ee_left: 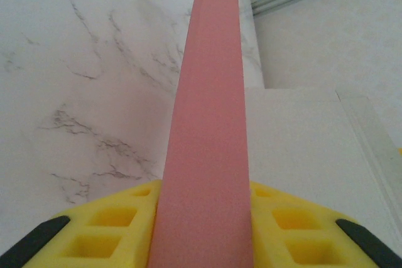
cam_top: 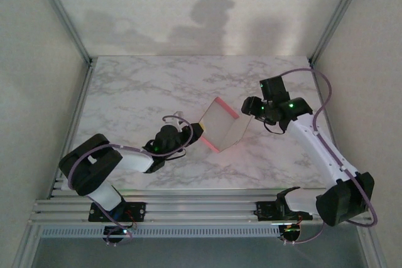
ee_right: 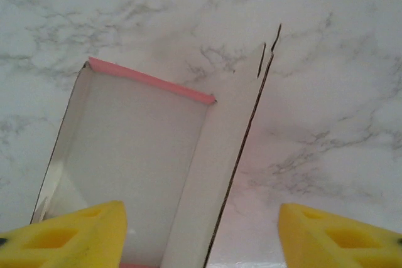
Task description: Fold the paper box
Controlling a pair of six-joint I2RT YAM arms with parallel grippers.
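Overhead, the paper box (cam_top: 221, 125) is over the middle of the marble table (cam_top: 125, 92), partly formed. Its white inner face is turned up and pink shows along its edges. Whether it rests on the surface or is lifted I cannot tell. The left gripper (cam_top: 196, 131) meets the box at its left corner and is clamped on it. The right gripper (cam_top: 249, 108) is just beside the box's right wall; from this height I cannot tell if it touches the paperboard.

From the left wrist, the left gripper (ee_left: 201, 221) is closed on a pink panel of the paper box (ee_left: 207, 123). The panel runs as a narrow strip from between the yellow fingers (ee_left: 107, 227) to the top of the frame. A white panel of the same box spreads to the right of the strip, and the marble table (ee_left: 81, 61) lies to the left.

From the right wrist, the right gripper (ee_right: 201, 230) stands open, its yellow fingers (ee_right: 333, 236) wide apart at the lower corners. The paper box (ee_right: 138, 149) shows its white inside, with a pink edge along the far wall and the marble table (ee_right: 339, 92) behind it. The box's right wall, a white flap with a small slit near its far tip, runs down between the two fingers, nearer the left one. The left finger overlaps the box's open interior. Whether either finger touches the board cannot be told.
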